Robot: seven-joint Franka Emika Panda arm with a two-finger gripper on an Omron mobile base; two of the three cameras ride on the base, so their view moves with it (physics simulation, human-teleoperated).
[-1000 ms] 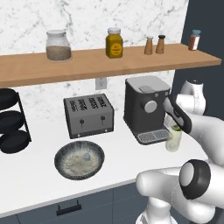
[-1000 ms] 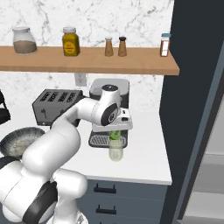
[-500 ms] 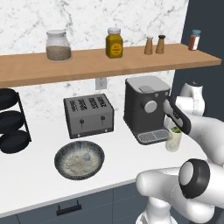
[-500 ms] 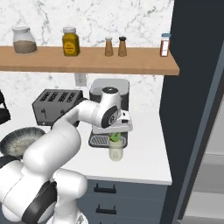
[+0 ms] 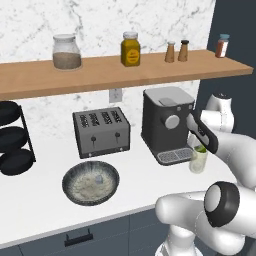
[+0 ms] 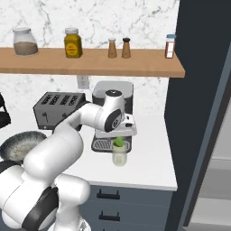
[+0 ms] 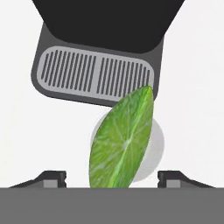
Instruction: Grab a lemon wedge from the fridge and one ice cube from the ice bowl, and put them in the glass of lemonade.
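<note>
The fingers (image 7: 112, 177), closed a second ago, are now seen spread apart, so the lemon wedge (image 7: 122, 139) is judged released. It is seen between and just beyond the fingers, over the glass of lemonade (image 6: 119, 153) near the table's right edge. The ice cube (image 5: 98, 177) lies in the ice bowl (image 5: 75, 172).

The rear wall (image 5: 150, 22) is white marble with grey veining. A long wooden shelf (image 5: 100, 72) is mounted on it and carries a clear glass jar of brown grains (image 5: 66, 51), a yellow-filled jar (image 5: 130, 49), two small shakers (image 5: 177, 51) and a blue-capped spice bottle (image 5: 222, 45). Below it, a white countertop (image 5: 40, 200) supports a dark grey four-slot toaster (image 5: 101, 132), a dark grey coffee machine (image 5: 162, 125) and a black three-tier round rack (image 5: 12, 140). Dark blue drawer fronts (image 6: 131, 203) sit under the counter.
</note>
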